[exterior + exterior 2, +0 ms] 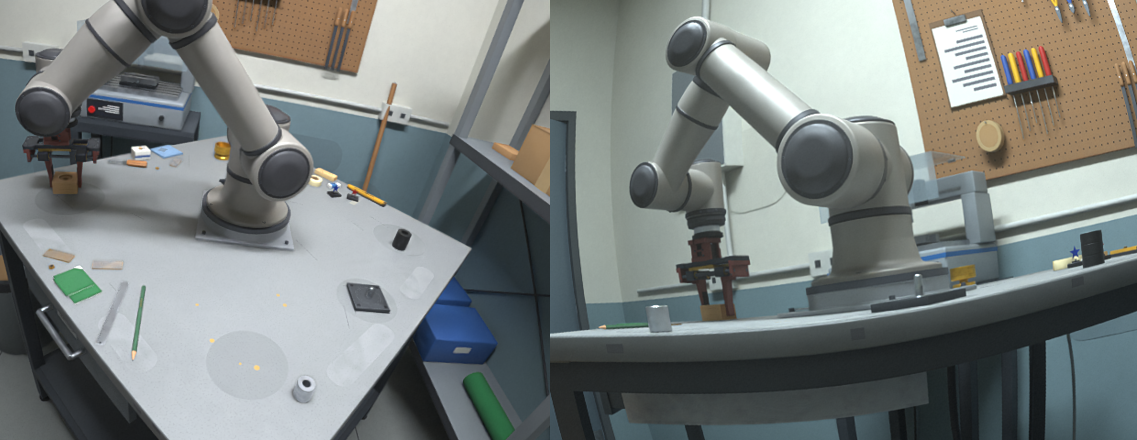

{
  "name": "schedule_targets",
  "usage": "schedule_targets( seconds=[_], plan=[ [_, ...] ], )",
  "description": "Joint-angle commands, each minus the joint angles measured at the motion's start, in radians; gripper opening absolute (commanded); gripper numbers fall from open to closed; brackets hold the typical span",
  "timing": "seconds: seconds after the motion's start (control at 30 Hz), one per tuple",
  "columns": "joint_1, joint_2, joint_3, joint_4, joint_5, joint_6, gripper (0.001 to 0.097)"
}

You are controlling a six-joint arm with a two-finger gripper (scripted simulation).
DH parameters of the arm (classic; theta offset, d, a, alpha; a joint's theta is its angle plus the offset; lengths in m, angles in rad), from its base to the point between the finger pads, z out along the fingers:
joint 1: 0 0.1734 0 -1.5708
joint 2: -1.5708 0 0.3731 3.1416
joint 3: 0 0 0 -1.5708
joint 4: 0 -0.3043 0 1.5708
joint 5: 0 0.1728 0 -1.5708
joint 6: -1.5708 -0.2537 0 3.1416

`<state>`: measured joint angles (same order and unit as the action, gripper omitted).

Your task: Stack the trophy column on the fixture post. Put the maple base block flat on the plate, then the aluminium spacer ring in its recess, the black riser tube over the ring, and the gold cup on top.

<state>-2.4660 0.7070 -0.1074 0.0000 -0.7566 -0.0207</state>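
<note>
The maple base block (65, 183) (713, 312) rests on the table at its far left corner and is gripped by my closed gripper (64, 181) (716, 310), which reaches straight down over it. The dark fixture plate (368, 297) (918, 299) with its upright post lies far off, near the table's right edge. The aluminium spacer ring (304, 388) (658, 318) stands at the near edge. The black riser tube (401, 239) (1091, 248) stands beyond the plate. The gold cup (222, 150) sits behind the arm's base.
Blue bins (452, 332) and a green roll (487, 406) lie on the low shelf right of the table. A green pad (76, 284), a steel ruler (112, 312), a pencil (138, 321) and wood scraps (59, 255) lie along the near left edge. Small parts (345, 191) lie behind the base.
</note>
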Motion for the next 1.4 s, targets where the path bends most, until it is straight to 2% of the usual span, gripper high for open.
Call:
schedule_targets(
  seconds=[0.0,0.17,0.37,1.37],
  plan=[
    [0.0,-0.001,0.001,0.0,0.001,0.0,0.011],
    [0.0,-0.001,0.001,0.0,0.001,0.0,0.0015],
    [0.0,0.0,0.001,0.0,0.001,0.0,0.002],
    [0.0,0.0,0.001,0.0,0.001,0.0,0.062]
  ],
)
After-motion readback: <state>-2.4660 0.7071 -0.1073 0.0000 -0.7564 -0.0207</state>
